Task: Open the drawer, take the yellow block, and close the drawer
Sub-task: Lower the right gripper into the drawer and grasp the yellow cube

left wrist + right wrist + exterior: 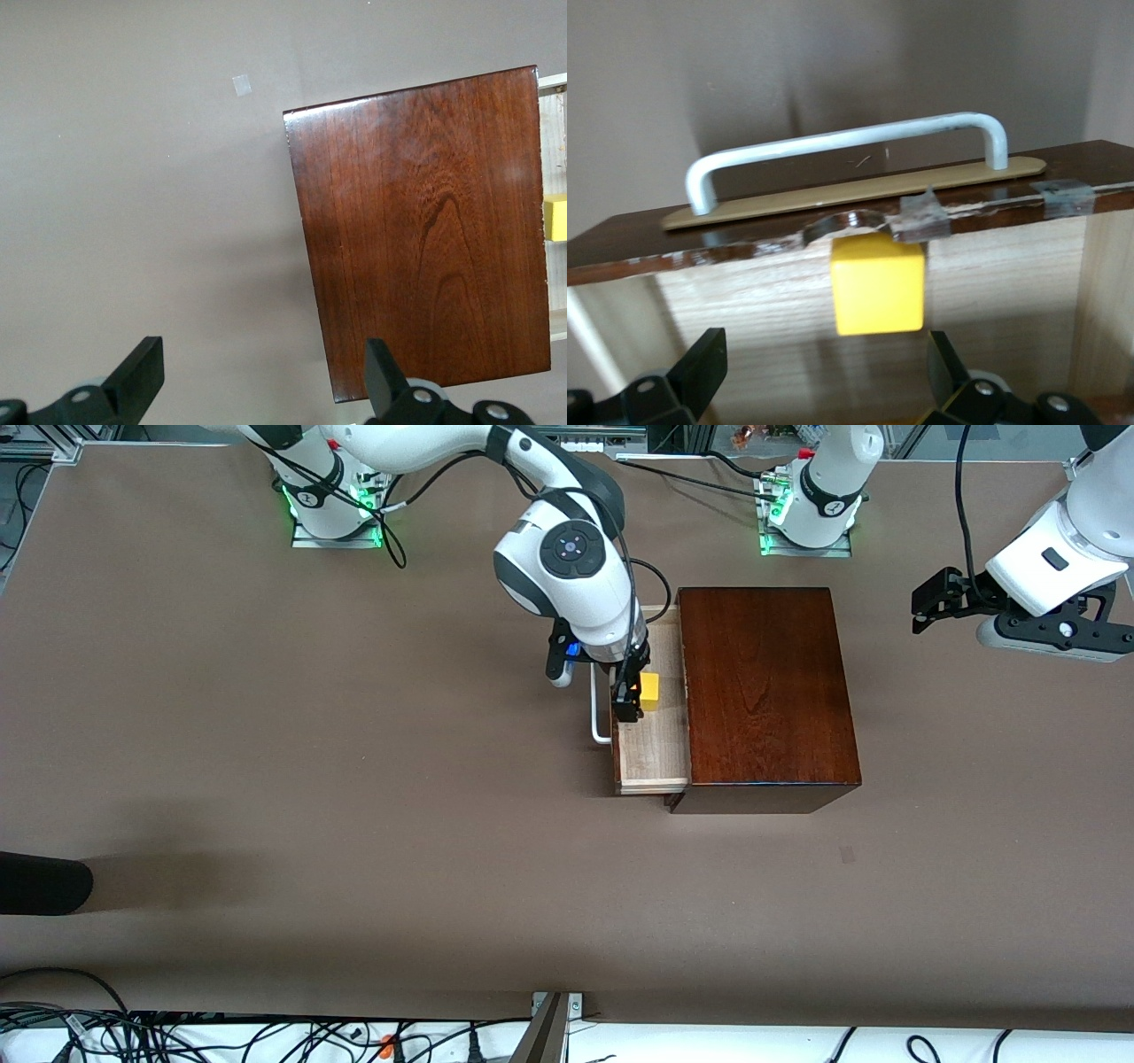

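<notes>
The drawer [656, 757] of the dark wooden box [766, 691] is pulled out toward the right arm's end of the table, showing its pale interior and white handle [598, 713]. The yellow block [649, 691] lies in it. My right gripper [631, 686] is open just above the drawer, with the block ahead of its fingertips. In the right wrist view the block [879, 285] sits on the drawer floor [744, 319] below the handle [850, 142], between the open fingers [700, 363]. My left gripper [923, 611] waits open and empty in the air toward the left arm's end of the table.
The left wrist view shows the box top [425, 221], a strip of the open drawer [554, 133] and the block's edge [556, 219]. A black object [40, 883] juts in at the table's edge at the right arm's end. Cables lie along the edge nearest the front camera.
</notes>
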